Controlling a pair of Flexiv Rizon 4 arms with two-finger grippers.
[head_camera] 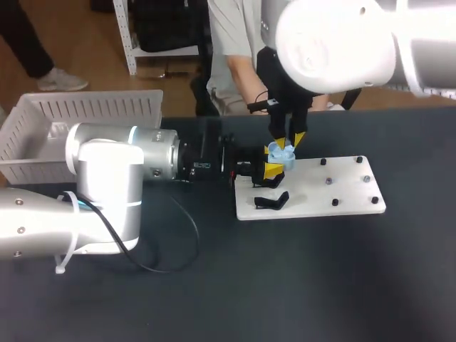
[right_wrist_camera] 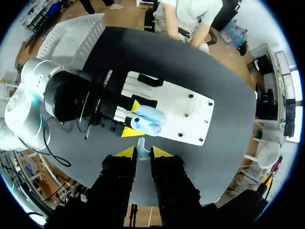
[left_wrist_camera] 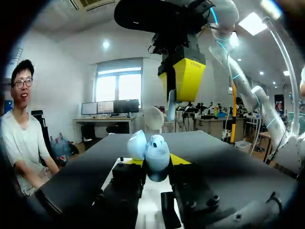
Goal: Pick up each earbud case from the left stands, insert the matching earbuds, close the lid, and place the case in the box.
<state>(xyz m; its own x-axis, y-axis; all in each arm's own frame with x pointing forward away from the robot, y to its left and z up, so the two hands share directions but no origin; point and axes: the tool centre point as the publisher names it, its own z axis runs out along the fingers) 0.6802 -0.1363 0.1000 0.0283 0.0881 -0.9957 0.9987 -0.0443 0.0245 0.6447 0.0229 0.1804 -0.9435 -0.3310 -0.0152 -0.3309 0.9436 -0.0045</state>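
Note:
A light blue earbud case [head_camera: 280,157] with its lid [left_wrist_camera: 137,144] swung open is held just over the left end of the white board [head_camera: 320,206]. My left gripper [head_camera: 274,166], reaching in level from the left, is shut on the case's two sides; in the left wrist view the case [left_wrist_camera: 156,151] sits between its yellow tips. My right gripper [head_camera: 287,141] hangs straight above the open case, pointing down. In the right wrist view it [right_wrist_camera: 142,151] is shut on a small light blue earbud [right_wrist_camera: 141,145], a short way above the case [right_wrist_camera: 149,119].
The white board carries several small black pegs [head_camera: 335,202] at its right end and a black stand [head_camera: 273,201] near its left front corner. A white slatted basket [head_camera: 85,114] stands at the table's far left. My left arm's cable [head_camera: 171,249] trails on the dark tabletop.

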